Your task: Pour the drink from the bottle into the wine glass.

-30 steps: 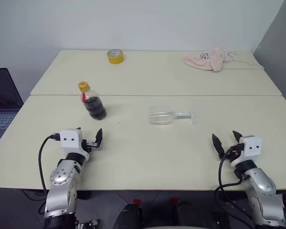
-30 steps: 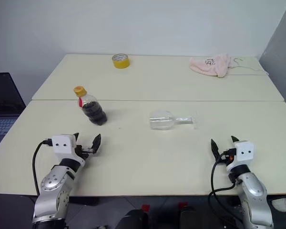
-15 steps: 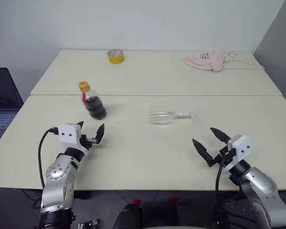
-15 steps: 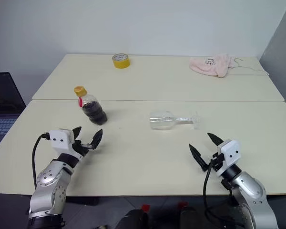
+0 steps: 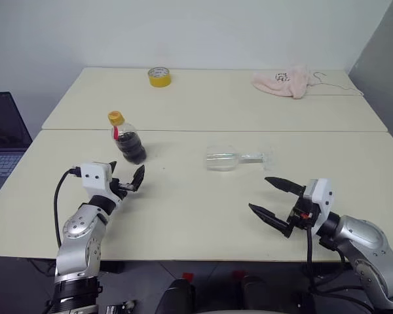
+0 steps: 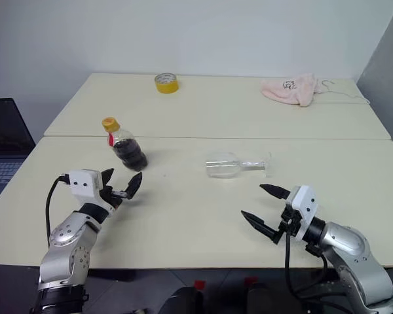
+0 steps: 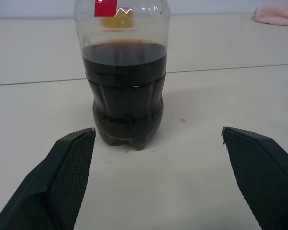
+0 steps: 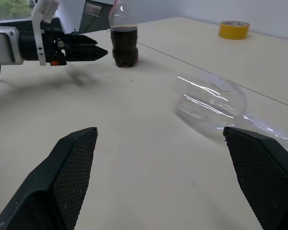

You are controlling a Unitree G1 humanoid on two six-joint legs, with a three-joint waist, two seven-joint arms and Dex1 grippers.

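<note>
Left eye view: bottle point(image 5: 126, 139) upright, wine glass point(image 5: 230, 158) on side; both hands spread wide, empty.

Bottle point(image 7: 126, 81) cap beyond left wrist view's edge

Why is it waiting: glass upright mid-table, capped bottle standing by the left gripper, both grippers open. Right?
Not quite: the wine glass is lying on its side, not upright, as the left eye view shows. The rest holds: the capped bottle stands by the left gripper, and it and the right gripper are open.
</note>
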